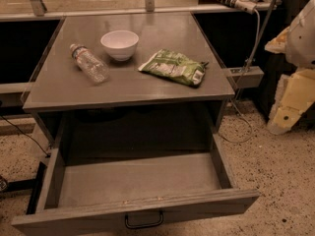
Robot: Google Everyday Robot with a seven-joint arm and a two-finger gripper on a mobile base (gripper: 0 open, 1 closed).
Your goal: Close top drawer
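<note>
Grey desk [147, 85] on speckled floor [280, 181] holds a white bowl [119, 44], plastic bottle [89, 63] and green snack bag [173, 67]. My tool [283, 117] hangs off its right side, and it is open. The top drawer [197, 205] stands pulled open, lower-left of the tool.

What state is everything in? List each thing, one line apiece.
top drawer: open, pulled far out of the cabinet.
water bottle: lying on its side on the cabinet top, cap on.
white bowl: upright on the cabinet top.
green chip bag: lying flat to the right of the bowl.
gripper: off to the right of the cabinet, clear of the drawer.
</note>
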